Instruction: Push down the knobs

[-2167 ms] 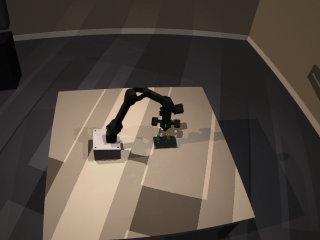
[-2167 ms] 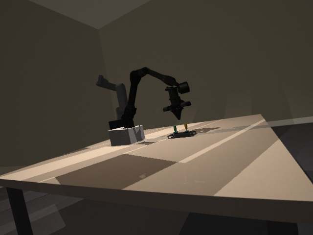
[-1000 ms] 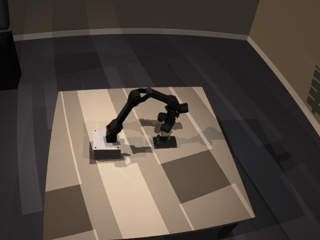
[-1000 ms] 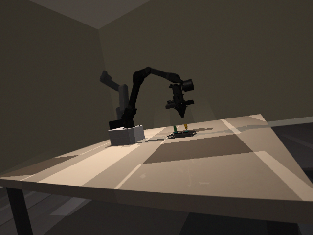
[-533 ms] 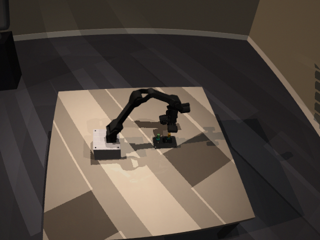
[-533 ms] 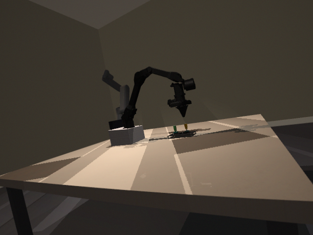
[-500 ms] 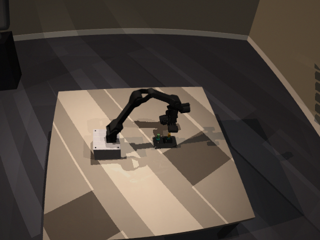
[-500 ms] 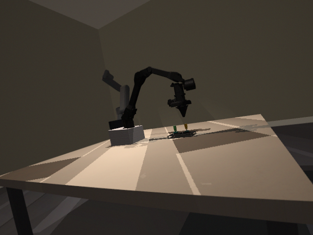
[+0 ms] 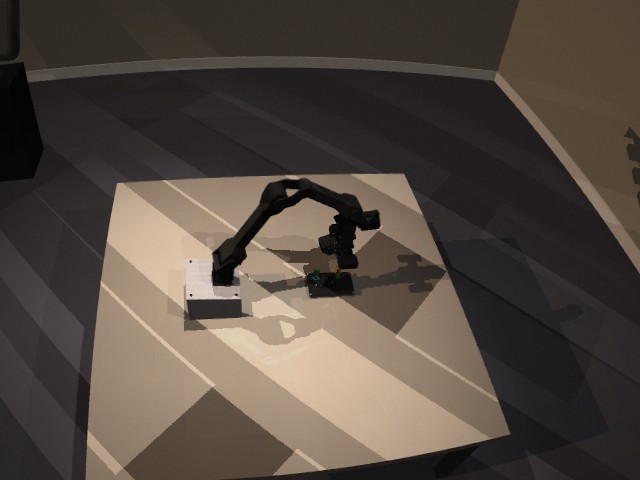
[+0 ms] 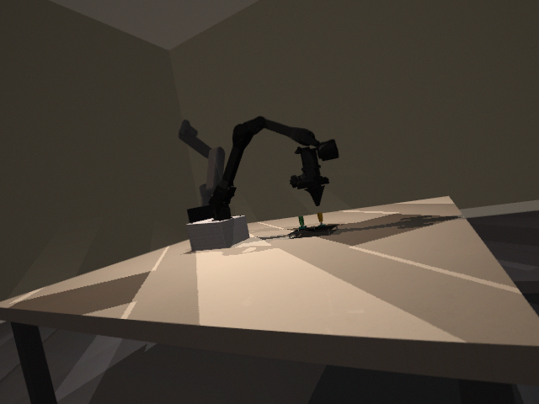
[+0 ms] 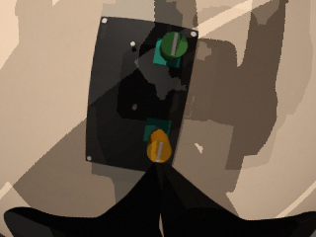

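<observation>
The dark circuit board (image 9: 330, 291) (image 11: 106, 74) stands on the table. A green knob (image 9: 316, 270) (image 10: 301, 220) (image 11: 173, 45) stands over one teal potentiometer (image 11: 159, 58). An orange knob (image 9: 338, 270) (image 10: 320, 217) (image 11: 159, 148) stands above the other teal potentiometer (image 11: 150, 129), with its top well above the board. My gripper (image 10: 317, 204) (image 11: 159, 169) is shut and empty, pointing down. Its tips are a little above the orange knob in the exterior view, and beside its lower edge in the wrist view. Whether the tips are exactly over the knob is unclear.
The arm's white base block (image 9: 212, 304) (image 10: 217, 235) stands on the table (image 9: 361, 403) (image 10: 283, 295) to the left of the board. The green knob is the nearest thing standing beside the orange one. Shadows of the arm cross the board and table.
</observation>
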`<state>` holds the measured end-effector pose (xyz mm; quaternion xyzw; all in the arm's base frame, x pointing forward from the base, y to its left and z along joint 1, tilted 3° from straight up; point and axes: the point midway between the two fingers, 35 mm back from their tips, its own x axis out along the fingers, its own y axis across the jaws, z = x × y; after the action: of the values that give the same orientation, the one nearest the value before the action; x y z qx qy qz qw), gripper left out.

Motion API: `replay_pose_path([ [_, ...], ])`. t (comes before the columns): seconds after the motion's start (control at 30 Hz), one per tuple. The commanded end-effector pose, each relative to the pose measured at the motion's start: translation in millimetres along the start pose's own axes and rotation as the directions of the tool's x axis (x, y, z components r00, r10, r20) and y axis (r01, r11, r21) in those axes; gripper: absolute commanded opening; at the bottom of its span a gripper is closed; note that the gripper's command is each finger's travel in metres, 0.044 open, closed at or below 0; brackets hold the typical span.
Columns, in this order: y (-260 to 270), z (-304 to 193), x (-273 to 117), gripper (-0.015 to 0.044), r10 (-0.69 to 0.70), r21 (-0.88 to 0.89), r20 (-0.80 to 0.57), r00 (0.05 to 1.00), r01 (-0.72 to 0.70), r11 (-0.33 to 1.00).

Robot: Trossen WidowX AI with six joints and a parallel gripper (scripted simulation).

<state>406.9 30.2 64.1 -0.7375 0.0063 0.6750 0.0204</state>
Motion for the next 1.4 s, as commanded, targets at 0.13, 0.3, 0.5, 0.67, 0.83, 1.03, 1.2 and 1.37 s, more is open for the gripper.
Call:
replay_pose_path([
  [0.13,-0.8,-0.8,6.6,0.0,-0.005,-0.008,-0.004,1.0,0.005,1.0],
  [0.3,-0.9,-0.8,14.9,0.0,-0.005,-0.008,-0.004,1.0,0.005,1.0],
  [0.5,-0.9,-0.6,22.4,0.0,-0.005,-0.008,-0.004,1.0,0.005,1.0],
  [0.67,-0.9,-0.6,21.1,0.0,-0.005,-0.008,-0.004,1.0,0.005,1.0],
  [0.83,-0.9,-0.6,22.1,0.0,-0.005,-0.008,-0.004,1.0,0.005,1.0],
  [1.03,-0.9,-0.6,23.7,0.0,-0.005,-0.008,-0.004,1.0,0.005,1.0],
  [1.2,-0.9,-0.6,25.1,0.0,-0.005,-0.008,-0.004,1.0,0.005,1.0],
  [1.37,-0.9,-0.6,26.4,0.0,-0.005,-0.008,-0.004,1.0,0.005,1.0],
])
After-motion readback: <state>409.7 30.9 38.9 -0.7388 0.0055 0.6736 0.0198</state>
